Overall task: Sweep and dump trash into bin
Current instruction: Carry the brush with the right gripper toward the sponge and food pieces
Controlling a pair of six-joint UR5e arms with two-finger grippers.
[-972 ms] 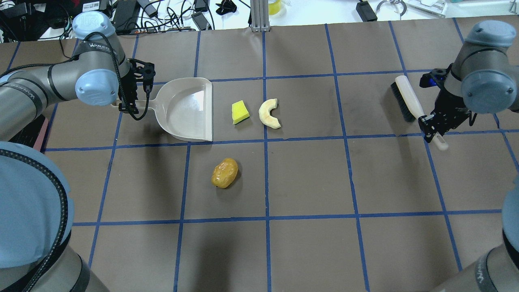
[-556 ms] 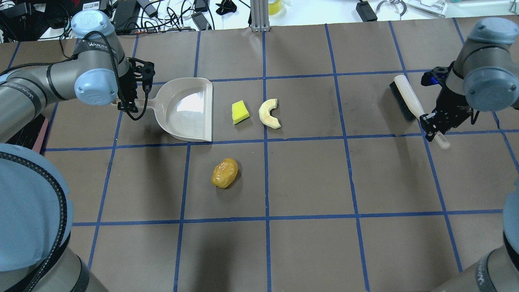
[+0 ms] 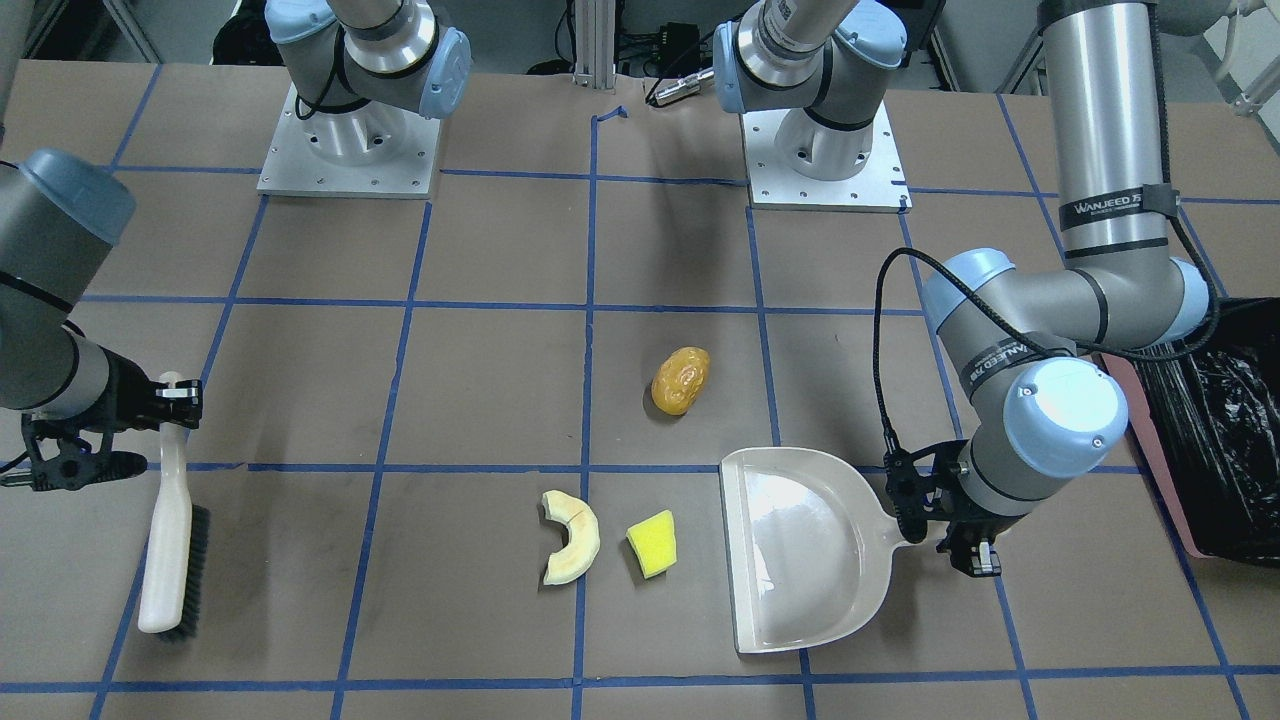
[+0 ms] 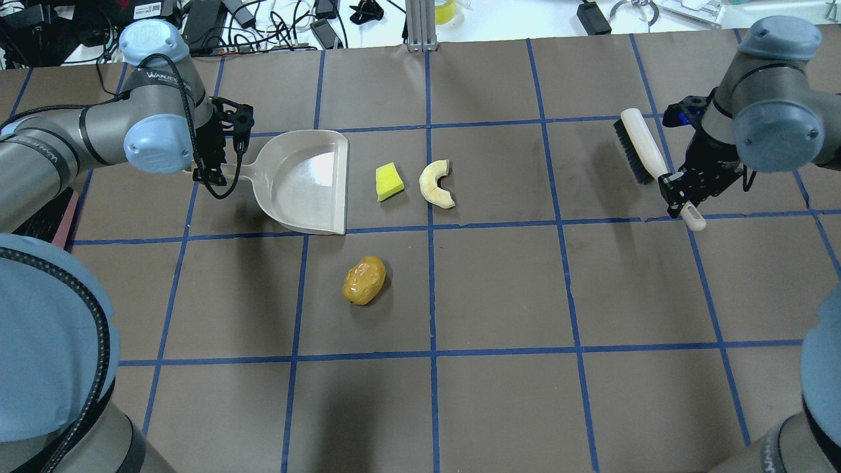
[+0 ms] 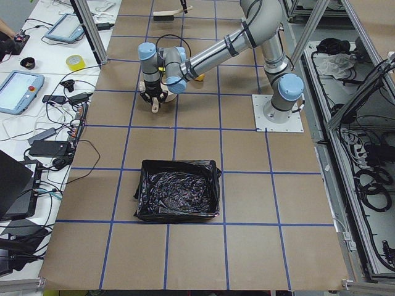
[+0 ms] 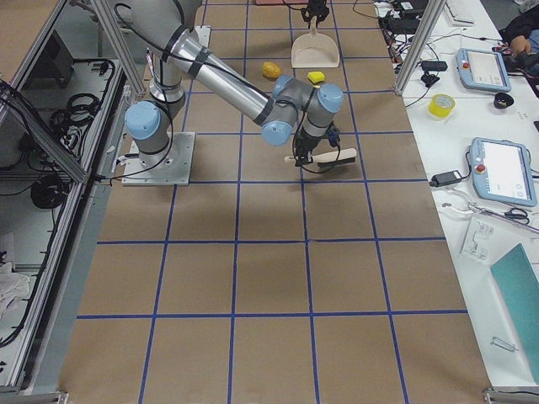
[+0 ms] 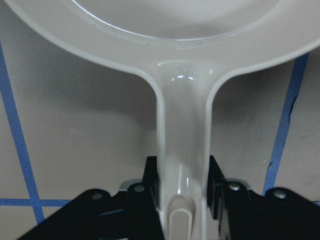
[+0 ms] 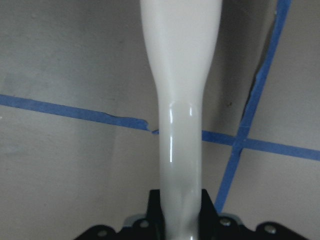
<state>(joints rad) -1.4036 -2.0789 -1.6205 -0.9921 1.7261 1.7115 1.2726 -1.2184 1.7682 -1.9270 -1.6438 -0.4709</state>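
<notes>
Carrying the brush (image 4: pixel 634 141) inward, the right pincer (image 4: pixel 678 194) now sits further toward the middle of the worktop (image 4: pixel 499 289) and further from the robot than a second ago. It is clamped on the brush's pale handle, with the bristles pointing down. The left pincer (image 4: pixel 211 173) is clamped on the dustpan (image 4: pixel 309 184) handle. It has nudged the pan only slightly, so the pan's open edge lies just beside the yellow wedge (image 4: pixel 389 182), apart from it. The cream crescent (image 4: pixel 435 185) lies just beyond the wedge, and the orange oval (image 4: pixel 363 280) sits nearer the robot, off the pan's line. None of the three pieces has shifted, and the pan is bare. The bin (image 5: pixel 176 164) stands well apart on the robot's left, beyond the dustpan arm. The change looks like the approach phase of the sweep: the pan seems set as a backstop and the brush is closing in. No piece has been touched yet, and the brush is well short of the crescent. The oval will probably need its own pass or a repositioned pan.
</notes>
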